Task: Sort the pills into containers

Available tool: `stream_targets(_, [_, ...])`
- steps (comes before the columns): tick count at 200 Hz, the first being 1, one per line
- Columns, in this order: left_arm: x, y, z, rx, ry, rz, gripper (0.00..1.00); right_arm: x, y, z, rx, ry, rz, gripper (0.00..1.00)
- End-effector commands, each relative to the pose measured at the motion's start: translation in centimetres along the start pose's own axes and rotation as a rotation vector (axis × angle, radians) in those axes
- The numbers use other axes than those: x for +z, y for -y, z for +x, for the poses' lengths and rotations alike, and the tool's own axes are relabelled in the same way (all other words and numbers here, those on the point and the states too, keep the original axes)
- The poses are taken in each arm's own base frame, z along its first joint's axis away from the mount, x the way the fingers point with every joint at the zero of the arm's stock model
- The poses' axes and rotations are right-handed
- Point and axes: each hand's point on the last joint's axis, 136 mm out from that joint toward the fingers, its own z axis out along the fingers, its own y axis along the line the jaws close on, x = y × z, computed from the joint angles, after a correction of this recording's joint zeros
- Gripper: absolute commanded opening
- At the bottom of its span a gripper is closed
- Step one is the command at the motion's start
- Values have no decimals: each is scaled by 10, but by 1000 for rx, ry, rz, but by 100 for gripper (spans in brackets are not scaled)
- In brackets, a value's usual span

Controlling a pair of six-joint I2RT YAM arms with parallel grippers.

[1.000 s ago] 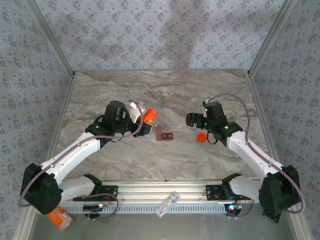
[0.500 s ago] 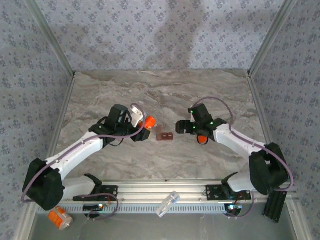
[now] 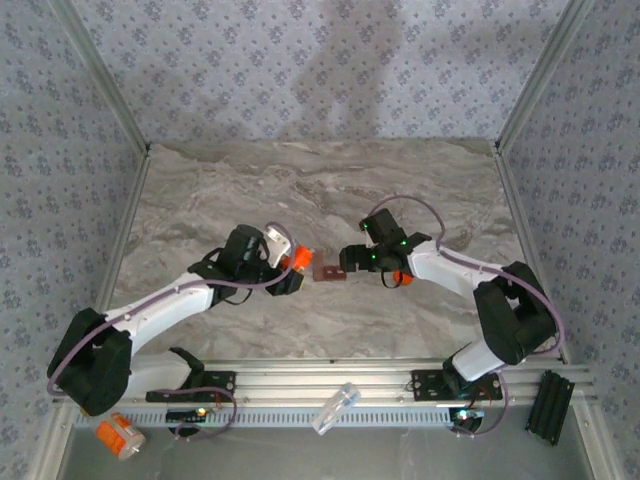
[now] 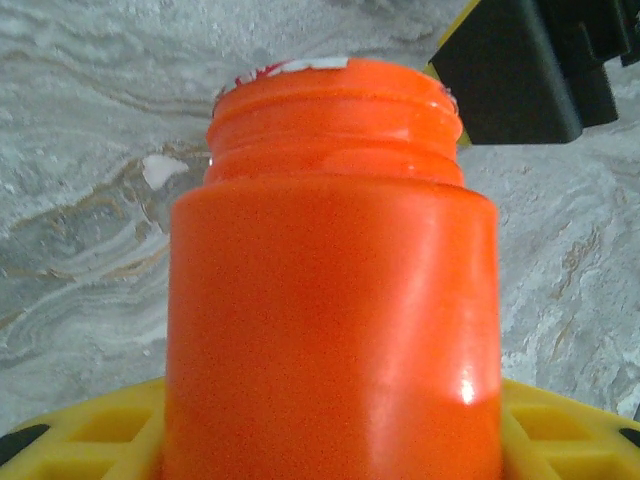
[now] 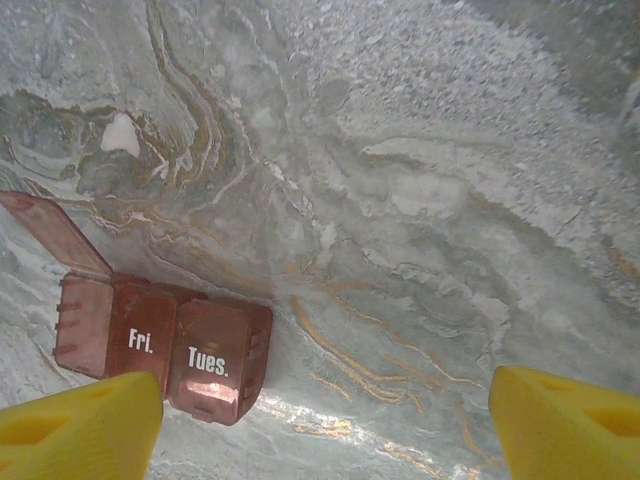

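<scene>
Now my right claw (image 5: 320,440) has swung in from the right side of the table (image 3: 300,180) toward its middle. Its jaws stood wider a second ago and have drawn in somewhat, yet they are apart with nothing between them. Just ahead lies the red-brown pill box (image 5: 165,345), close by one yellow pad (image 5: 80,425) rather than centred in the gap, one lid (image 5: 55,230) flipped open, "Fri." and "Tues." showing. My left claw (image 3: 287,272) has come in too, clamped on the uncapped orange bottle (image 4: 330,300), whose mouth now points at the box from just beside it. I judge I am closing in to steady the box for pouring; whether any pill is in it I cannot tell.
</scene>
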Motion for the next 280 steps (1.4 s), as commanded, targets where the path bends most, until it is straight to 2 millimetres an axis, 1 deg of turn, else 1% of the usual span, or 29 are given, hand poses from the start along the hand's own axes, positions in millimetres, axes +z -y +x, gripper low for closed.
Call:
stream_targets(1, [5, 4, -4, 1, 26, 5, 0, 4, -7, -12, -29, 20, -2, 84])
stream_targets(31, [14, 7, 5, 9, -1, 9, 0, 10, -14, -10, -48, 4, -12, 77])
stream_targets(98, [29, 9, 10, 18, -31, 34, 0, 18, -23, -7, -67, -19, -31, 65])
stream_targets(144, [39, 12, 16, 17, -54, 54, 0, 24, -23, 0, -72, -42, -29, 63])
stream_targets(175, [43, 11, 20, 18, -73, 59, 0, 26, -25, 1, -71, -44, -33, 62])
stream_targets(280, [45, 10, 26, 14, -99, 56, 0, 35, -28, 4, -56, -54, -47, 61])
